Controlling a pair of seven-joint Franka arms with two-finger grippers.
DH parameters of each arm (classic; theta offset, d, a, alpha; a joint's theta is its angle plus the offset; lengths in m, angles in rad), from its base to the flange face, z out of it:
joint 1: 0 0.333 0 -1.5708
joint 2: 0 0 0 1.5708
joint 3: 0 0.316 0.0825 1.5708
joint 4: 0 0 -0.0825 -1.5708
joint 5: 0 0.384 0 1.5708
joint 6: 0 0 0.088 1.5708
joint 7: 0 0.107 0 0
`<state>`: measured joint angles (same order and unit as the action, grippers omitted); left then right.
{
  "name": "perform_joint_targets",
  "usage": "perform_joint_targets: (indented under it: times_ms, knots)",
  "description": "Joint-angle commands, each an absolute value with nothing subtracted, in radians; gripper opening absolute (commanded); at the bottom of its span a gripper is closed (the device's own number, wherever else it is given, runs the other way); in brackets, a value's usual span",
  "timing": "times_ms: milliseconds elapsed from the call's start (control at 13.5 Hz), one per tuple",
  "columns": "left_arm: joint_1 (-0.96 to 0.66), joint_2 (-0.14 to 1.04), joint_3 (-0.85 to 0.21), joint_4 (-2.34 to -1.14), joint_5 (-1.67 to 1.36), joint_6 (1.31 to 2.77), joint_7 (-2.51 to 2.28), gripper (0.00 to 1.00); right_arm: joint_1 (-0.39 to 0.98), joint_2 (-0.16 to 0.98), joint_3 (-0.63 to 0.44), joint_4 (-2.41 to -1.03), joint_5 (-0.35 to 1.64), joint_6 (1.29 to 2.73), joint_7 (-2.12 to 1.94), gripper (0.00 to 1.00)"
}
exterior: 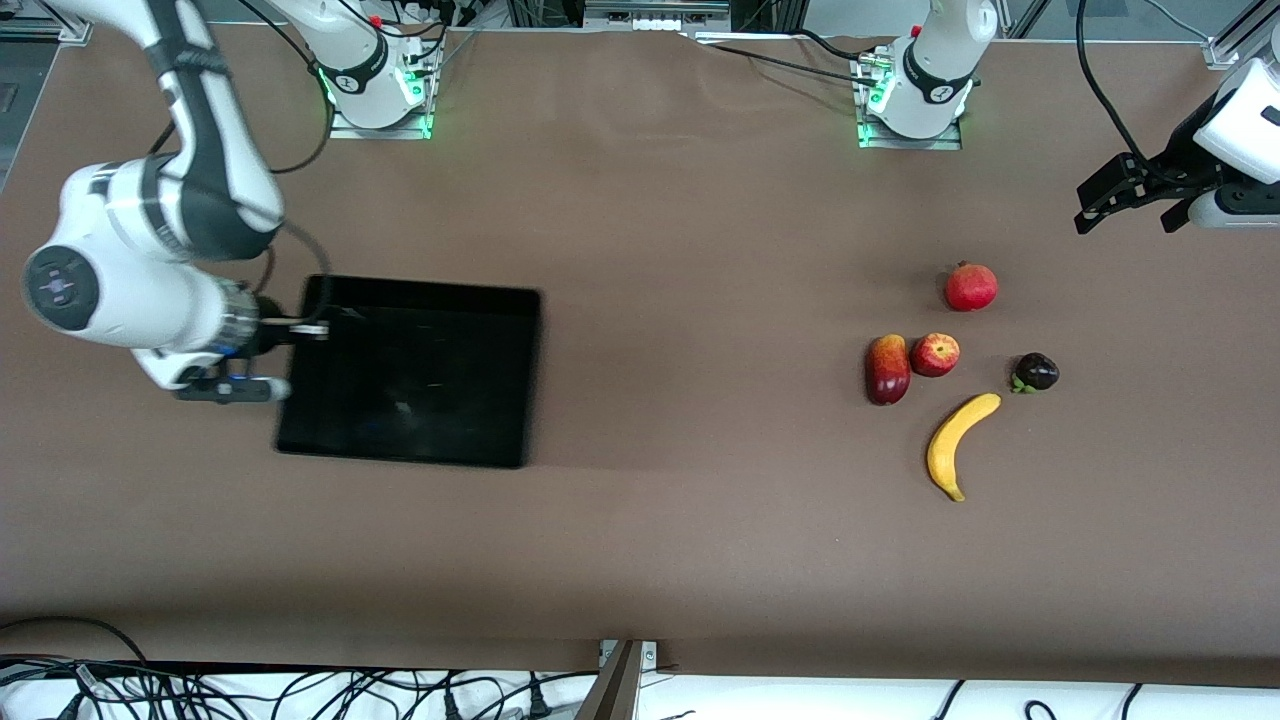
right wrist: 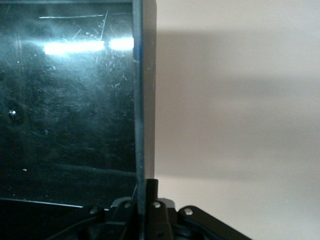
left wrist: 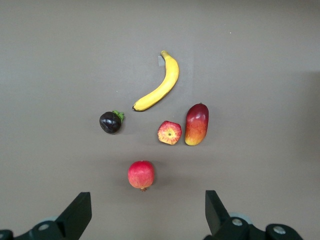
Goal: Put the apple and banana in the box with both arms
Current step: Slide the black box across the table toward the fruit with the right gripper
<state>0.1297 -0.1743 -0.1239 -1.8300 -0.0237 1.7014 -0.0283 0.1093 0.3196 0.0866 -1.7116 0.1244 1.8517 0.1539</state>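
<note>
The black box lies toward the right arm's end of the table. My right gripper is shut on the box's side wall; its fingers clamp the thin rim. The box's inside looks empty. The apple and the banana lie on the table toward the left arm's end, the banana nearer the front camera. My left gripper is open and empty, up in the air over bare table beside the fruit group. The left wrist view shows the apple and banana.
A pomegranate lies farther from the front camera than the apple. An elongated dark red fruit touches the apple's side. A small dark purple fruit lies beside the banana's tip. Brown table spans between box and fruits.
</note>
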Motion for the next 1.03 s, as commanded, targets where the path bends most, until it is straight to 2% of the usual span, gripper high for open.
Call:
perform_joint_targets:
  times_ms: [0, 148, 369, 517, 813, 887, 961]
  knots:
    - [0.133, -0.153, -0.121, -1.796, -0.031, 1.678, -0.008, 1.00, 0.280, 0.447, 0.087, -1.547, 0.187, 1.827, 0.318, 0.00]
    - [0.133, -0.153, -0.121, -1.796, -0.029, 1.678, -0.008, 1.00, 0.435, 0.523, 0.086, -1.453, 0.204, 1.860, 0.427, 0.00]
    - [0.133, -0.152, -0.121, -1.796, -0.029, 1.680, -0.009, 1.00, 0.607, 0.651, 0.086, -1.398, 0.209, 2.061, 0.613, 0.00]
    - [0.132, -0.152, -0.121, -1.798, -0.029, 1.678, -0.012, 1.00, 0.679, 0.719, 0.083, -1.393, 0.207, 2.153, 0.640, 0.00]
    - [0.132, -0.146, -0.124, -1.798, -0.029, 1.680, -0.011, 1.00, 0.718, 0.791, 0.083, -1.393, 0.201, 2.244, 0.673, 0.00]
    - [0.132, -0.146, -0.126, -1.798, -0.031, 1.678, -0.011, 1.00, 0.724, 0.793, 0.080, -1.394, 0.195, 2.249, 0.675, 0.43]
    - [0.132, -0.146, -0.126, -1.798, -0.034, 1.678, -0.012, 1.00, 0.727, 0.790, 0.078, -1.394, 0.189, 2.250, 0.676, 0.99]
